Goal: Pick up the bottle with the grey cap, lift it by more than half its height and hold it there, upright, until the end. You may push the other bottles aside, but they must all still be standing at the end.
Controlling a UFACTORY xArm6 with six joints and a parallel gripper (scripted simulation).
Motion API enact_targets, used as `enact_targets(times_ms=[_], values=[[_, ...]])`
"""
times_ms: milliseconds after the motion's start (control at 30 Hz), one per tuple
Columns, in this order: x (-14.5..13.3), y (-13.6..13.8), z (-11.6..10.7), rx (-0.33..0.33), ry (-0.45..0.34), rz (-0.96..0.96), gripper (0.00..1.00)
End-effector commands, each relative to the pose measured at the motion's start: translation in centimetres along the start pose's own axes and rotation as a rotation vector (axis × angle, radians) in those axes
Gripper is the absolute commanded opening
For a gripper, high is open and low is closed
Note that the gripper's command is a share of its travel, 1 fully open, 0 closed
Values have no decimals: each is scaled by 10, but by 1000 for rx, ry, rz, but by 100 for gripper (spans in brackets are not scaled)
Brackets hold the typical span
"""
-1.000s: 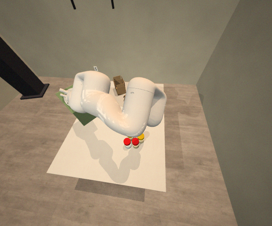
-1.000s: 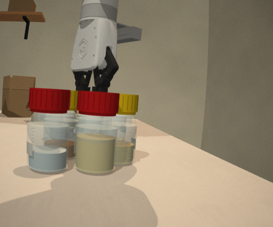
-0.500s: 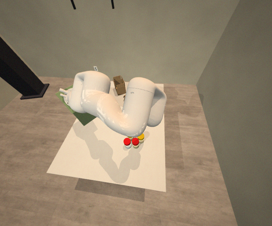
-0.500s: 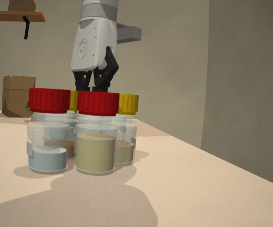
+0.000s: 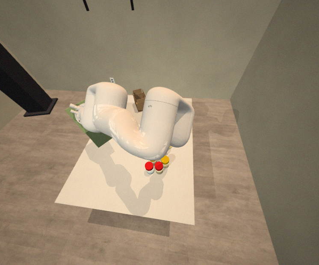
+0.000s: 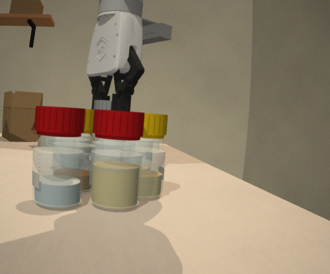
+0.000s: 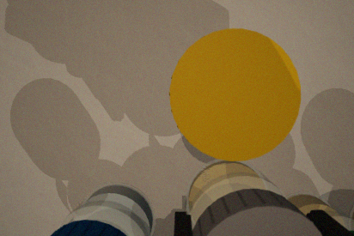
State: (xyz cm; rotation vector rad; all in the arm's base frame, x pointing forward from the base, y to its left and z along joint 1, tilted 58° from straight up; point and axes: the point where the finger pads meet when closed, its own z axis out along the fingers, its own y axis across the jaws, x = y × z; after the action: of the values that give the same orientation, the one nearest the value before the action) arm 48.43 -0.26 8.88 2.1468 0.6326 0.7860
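Jaws clenched on the grey-capped bottle (image 6: 101, 104), its cap just above the red caps (image 6: 59, 121) and behind them. No legible writing. Open desk (image 6: 247, 221) lies rightward.

The arm (image 5: 125, 128) is glossy white, built of fat rounded tubes with a thin seam line and a small round mark near one joint. Its gripper (image 6: 111, 100) has a pale grey housing (embossed hexagon logo, small screw holes) and black linkage fingers (image 6: 120, 101), with a grey bracket jutting beside the housing.
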Motion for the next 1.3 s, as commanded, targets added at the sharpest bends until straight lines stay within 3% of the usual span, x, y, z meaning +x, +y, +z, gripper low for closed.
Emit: enact_targets(times_ms=[0, 233, 533, 1267], values=[[1, 0, -9, 1, 1, 0, 0], [1, 0, -11, 1, 2, 0, 0], [1, 0, -34, 1, 1, 0, 0], [1, 0, -45, 1, 1, 0, 0]])
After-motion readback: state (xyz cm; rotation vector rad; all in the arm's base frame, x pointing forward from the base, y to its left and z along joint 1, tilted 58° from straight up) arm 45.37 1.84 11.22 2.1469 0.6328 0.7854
